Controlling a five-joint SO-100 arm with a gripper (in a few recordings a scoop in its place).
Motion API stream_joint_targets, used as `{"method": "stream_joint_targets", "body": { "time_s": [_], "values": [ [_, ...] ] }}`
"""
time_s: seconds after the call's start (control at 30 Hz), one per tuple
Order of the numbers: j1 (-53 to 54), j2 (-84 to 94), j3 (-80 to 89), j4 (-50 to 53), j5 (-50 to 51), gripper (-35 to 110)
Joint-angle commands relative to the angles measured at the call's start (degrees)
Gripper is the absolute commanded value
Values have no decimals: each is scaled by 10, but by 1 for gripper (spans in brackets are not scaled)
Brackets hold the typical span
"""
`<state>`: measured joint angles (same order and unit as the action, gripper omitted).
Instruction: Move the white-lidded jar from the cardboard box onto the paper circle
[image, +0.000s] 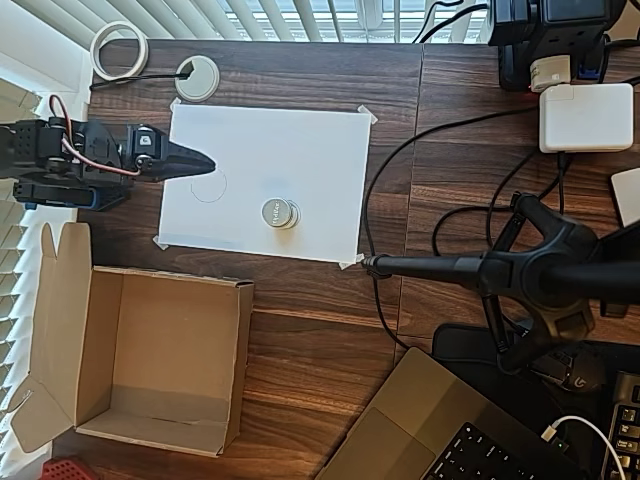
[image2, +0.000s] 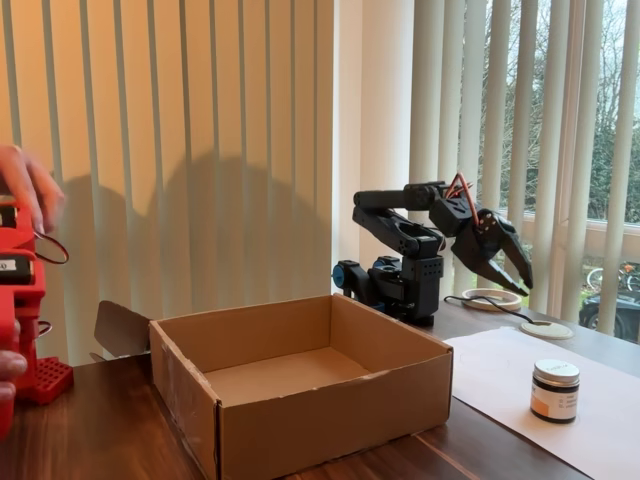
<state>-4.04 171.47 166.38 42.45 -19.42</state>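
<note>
The white-lidded jar (image: 280, 212) is already out of the cardboard box (image: 180, 290). It stands upright on the white sheet (image: 300, 150), and the box is empty inside. In the overhead view the jar sits to the right of the paper circle (image: 209, 186) and a bit lower, near it but not on it; the faint outline looks bare. So my judgement is that the step in hand is to draw the empty gripper back and leave the jar where it stands.

The gripper (image2: 512, 272) hangs in the air above the table, well above the jar, and its jaws are almost shut w/ nothing between them. In the overhead view its tip (image: 200, 162) points over the sheet's left part, just above the circle.

If the jar is to go onto the circle later, how to do it well, I think:
- Bring the claw over the lid first, then go down straight. If you come from the side you can push the jar, as it is short and probably light.
- Close on the body under the lid, not on the lid edge, so it does not slip.
- Lift only a little, approx. enough to clear the paper, and move left toward the circle.
- The outline is very faint, so check in the overhead view before you let go.
- Open slowly and go up straight, so the fingers don't drag the jar off.
</note>
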Motion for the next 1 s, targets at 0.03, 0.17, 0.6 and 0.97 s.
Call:
{"method": "stream_joint_targets", "body": {
  "time_s": [0.03, 0.17, 0.6, 0.97],
  "values": [
    [-17, 76, 13, 68, 34, 0],
    [-18, 112, 33, 122, 54, 0],
    [-19, 195, 90, 199, 76, 0],
    [-6, 242, 98, 228, 96, 0]
  ]
}}
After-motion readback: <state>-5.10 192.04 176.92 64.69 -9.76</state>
